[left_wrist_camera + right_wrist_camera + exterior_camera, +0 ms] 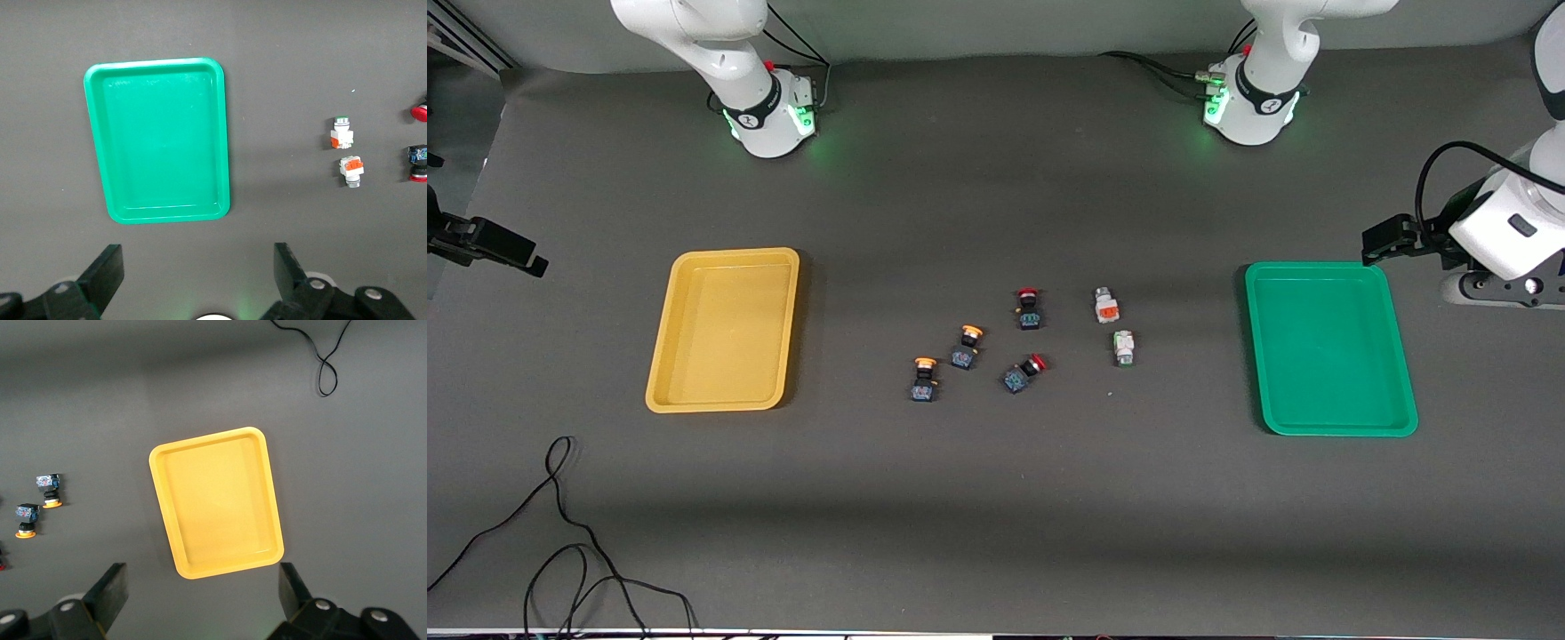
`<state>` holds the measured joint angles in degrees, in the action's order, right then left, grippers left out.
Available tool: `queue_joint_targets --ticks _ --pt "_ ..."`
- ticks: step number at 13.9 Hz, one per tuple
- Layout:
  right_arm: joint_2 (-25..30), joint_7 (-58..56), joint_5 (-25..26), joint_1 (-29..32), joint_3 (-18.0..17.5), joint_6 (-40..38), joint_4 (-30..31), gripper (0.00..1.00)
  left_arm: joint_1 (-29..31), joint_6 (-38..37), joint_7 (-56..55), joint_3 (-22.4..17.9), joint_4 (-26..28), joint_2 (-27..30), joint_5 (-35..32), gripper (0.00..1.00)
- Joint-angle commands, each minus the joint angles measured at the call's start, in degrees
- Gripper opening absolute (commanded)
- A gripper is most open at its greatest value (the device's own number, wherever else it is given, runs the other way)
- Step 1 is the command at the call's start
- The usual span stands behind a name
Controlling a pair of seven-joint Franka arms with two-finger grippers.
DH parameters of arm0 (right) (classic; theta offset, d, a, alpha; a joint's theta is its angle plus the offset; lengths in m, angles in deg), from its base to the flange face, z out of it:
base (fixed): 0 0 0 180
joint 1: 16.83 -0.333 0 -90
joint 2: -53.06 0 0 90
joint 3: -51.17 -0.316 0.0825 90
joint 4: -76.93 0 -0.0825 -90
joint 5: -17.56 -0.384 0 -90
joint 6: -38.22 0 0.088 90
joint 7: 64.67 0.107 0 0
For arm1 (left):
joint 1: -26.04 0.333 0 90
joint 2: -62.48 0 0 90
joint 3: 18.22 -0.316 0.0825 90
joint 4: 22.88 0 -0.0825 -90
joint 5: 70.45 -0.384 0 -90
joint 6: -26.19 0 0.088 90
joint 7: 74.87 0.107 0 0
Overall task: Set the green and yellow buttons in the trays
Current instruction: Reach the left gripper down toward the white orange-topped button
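1. The fingers [107,273] of the left gripper [198,275] are spread wide and hold nothing; it hangs high by the green tray's end of the surface [996,498]. The fingers [112,590] of the right gripper [200,593] are likewise spread and empty, high over the yellow tray's end. Both arms appear to be waiting.
2. The green tray [1403,373] lies toward the left arm's end, the yellow tray [660,364] toward the right arm's end. Both are empty, shallow and stiff, so nothing is sorted yet.
3. Six buttons lie loose between the trays. Two dark ones with yellow caps, one [967,346] and another [924,379] nearer the front camera, sit closest to the yellow tray.
4. Two dark ones with red caps, one [1029,308] and one [1024,373], lie in the middle; they are not part of the job.
5. Two whitish ones, the orange-marked button [1106,305] and the green-marked button [1124,348], lie closest to the green tray, just apart from each other.
6. Handling, as a judgement: each button looks light, hard and smooth, lying on its side, so it may roll or skid if nudged. The squarer body offers flatter faces than the round cap; closing across the body, straight down, seems safest.
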<state>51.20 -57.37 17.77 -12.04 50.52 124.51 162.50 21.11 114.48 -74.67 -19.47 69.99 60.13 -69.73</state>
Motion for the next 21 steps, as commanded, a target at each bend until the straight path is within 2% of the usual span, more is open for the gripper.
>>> queue_joint_targets --ticks 1,4,6,16,19,21 --pt "-0.25 -0.18 0.23 -0.4 0.39 -1.21 -1.02 1.0 -0.08 1.27 0.68 0.19 1.79 1.21 -0.02 1.0" --pt "-0.86 -0.18 0.14 -0.23 0.39 -1.13 -0.93 1.0 -0.6 2.93 -0.45 0.37 3.46 1.21 -0.02 1.0" --pt "-1.31 -0.27 -0.39 -0.14 0.39 -0.95 -1.28 1.0 -3.15 4.6 -3.6 0.63 5.47 1.21 -0.02 1.0" --pt "-1.49 -0.36 0.32 -1.28 0.03 -1.65 -0.31 1.0 -26.61 16.12 -32.35 0.72 14.01 1.03 0.24 1.0" --pt "-1.92 -0.36 -0.03 -0.75 0.21 -1.65 -0.31 1.0 -30.48 17.96 -36.83 0.72 14.53 0.51 0.51 1.0" --pt "-2.01 -0.36 -0.04 -0.93 0.3 -1.65 -0.23 1.0 -31.98 21.2 -38.61 0.72 16.98 0.33 0.51 1.0"
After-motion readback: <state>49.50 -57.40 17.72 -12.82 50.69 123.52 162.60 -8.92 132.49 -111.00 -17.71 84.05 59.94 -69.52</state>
